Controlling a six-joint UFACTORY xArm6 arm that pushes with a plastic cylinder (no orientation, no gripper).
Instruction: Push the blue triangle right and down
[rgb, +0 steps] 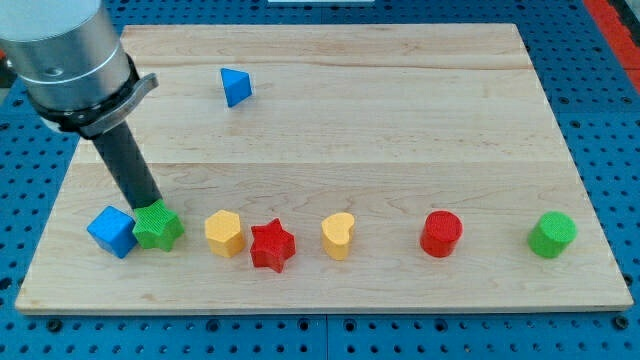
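The blue triangle (235, 86) lies on the wooden board near the view's top, left of centre. My tip (150, 204) is at the lower left, far below the triangle. It touches the top edge of a green star (158, 226), and a blue cube (112, 231) lies just to its lower left.
A row of blocks runs along the view's bottom: a yellow hexagon (224, 233), a red star (272, 245), a yellow heart (338, 236), a red cylinder (441, 234) and a green cylinder (552, 235). The board's edge (320, 306) borders a blue pegboard.
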